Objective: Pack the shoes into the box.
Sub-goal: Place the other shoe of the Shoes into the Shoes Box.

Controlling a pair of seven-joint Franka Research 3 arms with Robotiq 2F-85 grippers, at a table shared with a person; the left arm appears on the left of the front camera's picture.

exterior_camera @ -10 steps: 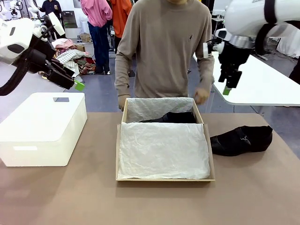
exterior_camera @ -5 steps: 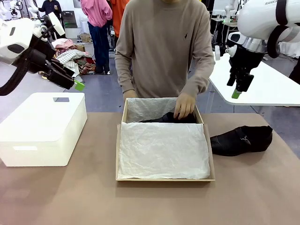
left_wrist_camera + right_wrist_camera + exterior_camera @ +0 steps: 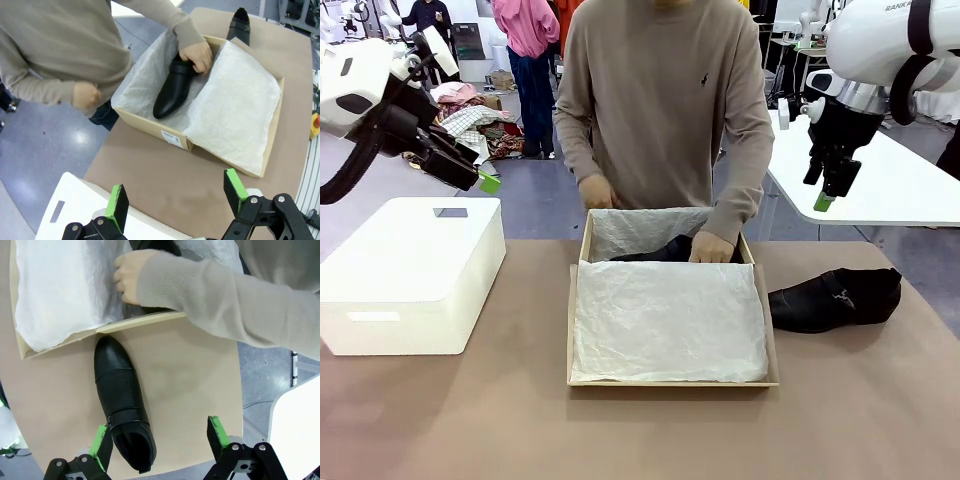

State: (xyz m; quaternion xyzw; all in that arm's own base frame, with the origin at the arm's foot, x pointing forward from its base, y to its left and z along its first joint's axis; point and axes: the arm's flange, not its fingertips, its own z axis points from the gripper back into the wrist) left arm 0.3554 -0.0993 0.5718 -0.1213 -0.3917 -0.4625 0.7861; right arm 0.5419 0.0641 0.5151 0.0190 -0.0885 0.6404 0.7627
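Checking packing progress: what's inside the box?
One black shoe lies on crinkled white tissue, a person's hand on its heel end. Whatever is under the tissue is covered.

Glossy grey-blue floor (image 3: 525,195), white table (image 3: 905,195) at right, heap of patterned cloth (image 3: 480,125) far left, brown tabletop (image 3: 650,430) in front

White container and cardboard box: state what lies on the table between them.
Nothing. In the front view, the stretch between the white container and the box is bare brown table.
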